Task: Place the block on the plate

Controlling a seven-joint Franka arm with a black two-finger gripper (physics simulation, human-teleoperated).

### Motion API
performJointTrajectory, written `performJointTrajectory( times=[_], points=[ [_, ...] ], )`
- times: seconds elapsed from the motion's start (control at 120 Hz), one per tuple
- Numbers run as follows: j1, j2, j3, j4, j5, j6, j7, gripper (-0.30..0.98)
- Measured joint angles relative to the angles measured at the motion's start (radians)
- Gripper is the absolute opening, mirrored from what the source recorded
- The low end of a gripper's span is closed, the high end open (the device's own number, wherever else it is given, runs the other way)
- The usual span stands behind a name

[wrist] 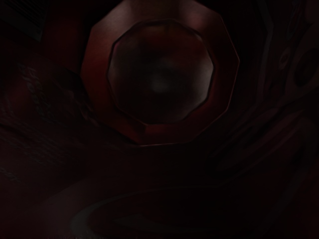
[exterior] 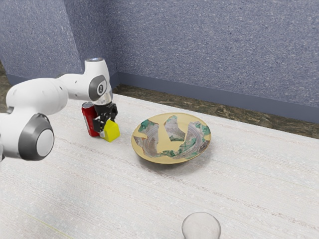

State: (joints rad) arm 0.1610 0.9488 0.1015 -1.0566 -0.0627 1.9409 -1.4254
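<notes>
gripper point(exterior: 106, 122) was down at yellow block point(exterior: 111, 132), close by red can point(exterior: 89, 119); could not tell whether jaws stood spread or pinched block. block sat on white table point(exterior: 114, 199), off plate point(exterior: 172, 144), toward exterior view's left. clear glass point(exterior: 201, 228) stood well apart. wrist view looked dark, reddish.

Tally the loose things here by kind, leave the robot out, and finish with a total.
Yellow block: 1
Patterned plate: 1
Red can: 1
Clear glass, partly cut off by the exterior view's lower edge: 1
Total: 4
</notes>
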Motion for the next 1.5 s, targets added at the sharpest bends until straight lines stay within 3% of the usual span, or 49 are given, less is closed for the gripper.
performJointTrajectory(
  times=[0.242,0.567,0.883,1.067,1.267,1.5],
  points=[
    [0.002,0.004,-0.004,0.011,0.001,0.001,-0.001,0.46],
    [0.000,-0.015,-0.042,0.011,-0.001,-0.003,-0.005,0.33],
    [-0.059,-0.218,-0.038,-0.042,0.000,-0.035,-0.009,0.29],
    [-0.172,-0.302,-0.038,-0.101,-0.002,-0.043,-0.010,0.28],
    [-0.303,-0.291,-0.041,-0.096,-0.013,-0.037,-0.011,0.28],
    [-0.319,-0.160,-0.063,-0.074,-0.031,0.080,-0.013,0.27]
  ],
)
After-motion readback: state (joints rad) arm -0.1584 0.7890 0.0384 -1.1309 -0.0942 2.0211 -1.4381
